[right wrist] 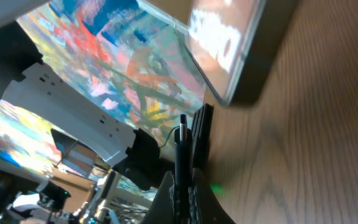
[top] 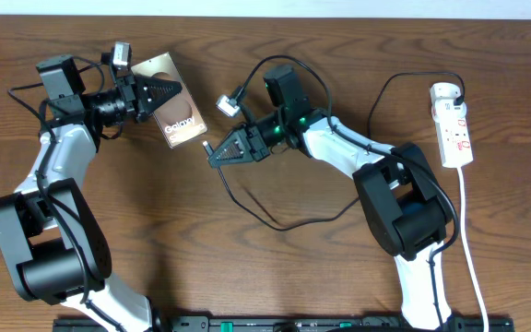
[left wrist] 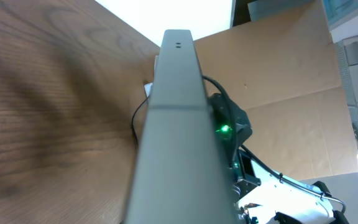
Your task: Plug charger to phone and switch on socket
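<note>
At the table's ten o'clock, left gripper [top: 175, 92]: jaws clamped on the phone [top: 182, 124].
Right gripper [top: 213, 153]: pinched together on the charger [top: 275, 224] at its plug end.
Phone: near, at the right gripper's eleven o'clock, not touching.
Socket [top: 454, 124]: out at three o'clock, well apart.

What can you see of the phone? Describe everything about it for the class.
The phone is a thin, flat rectangular slab with a light gold frame and a pale pinkish-gold screen that shows a darker brown oval and white "Galaxy" lettering. It sits at a slant over the left half of the wooden table, screen up. The left gripper is shut on its upper part. It is lifted off the wood.
</note>
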`<state>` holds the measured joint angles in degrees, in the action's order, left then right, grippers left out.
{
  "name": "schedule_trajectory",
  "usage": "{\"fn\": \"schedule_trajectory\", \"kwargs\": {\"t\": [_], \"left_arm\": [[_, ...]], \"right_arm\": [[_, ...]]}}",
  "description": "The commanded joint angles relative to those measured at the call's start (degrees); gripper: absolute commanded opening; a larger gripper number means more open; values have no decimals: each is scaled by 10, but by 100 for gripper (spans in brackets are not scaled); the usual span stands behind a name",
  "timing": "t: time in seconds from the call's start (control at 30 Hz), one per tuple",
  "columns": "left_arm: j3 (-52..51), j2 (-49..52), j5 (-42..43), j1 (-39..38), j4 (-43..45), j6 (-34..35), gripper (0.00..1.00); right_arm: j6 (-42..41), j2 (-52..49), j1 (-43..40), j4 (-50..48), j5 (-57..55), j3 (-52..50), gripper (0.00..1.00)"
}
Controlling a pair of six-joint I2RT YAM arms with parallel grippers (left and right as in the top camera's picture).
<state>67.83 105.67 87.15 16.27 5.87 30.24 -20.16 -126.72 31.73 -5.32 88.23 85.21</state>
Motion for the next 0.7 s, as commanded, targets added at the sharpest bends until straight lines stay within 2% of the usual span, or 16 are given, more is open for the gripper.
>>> {"fn": "schedule_trajectory", "kwargs": {"t": [0.0, 0.23, 0.47, 0.67], "left_arm": [[6, -4, 26, -3, 3, 7, 7], [6, -4, 2, -3, 19, 40, 8], [6, -5, -19, -4, 77, 124, 8], [6, -5, -16, -18, 102, 130, 7]], "right_arm": [[-66, 3, 2, -41, 12, 3, 1], [-105, 3, 2, -83, 12, 3, 1], [-105, 3, 2, -83, 12, 3, 1], [-111, 3, 2, -84, 10, 3, 1]]}}
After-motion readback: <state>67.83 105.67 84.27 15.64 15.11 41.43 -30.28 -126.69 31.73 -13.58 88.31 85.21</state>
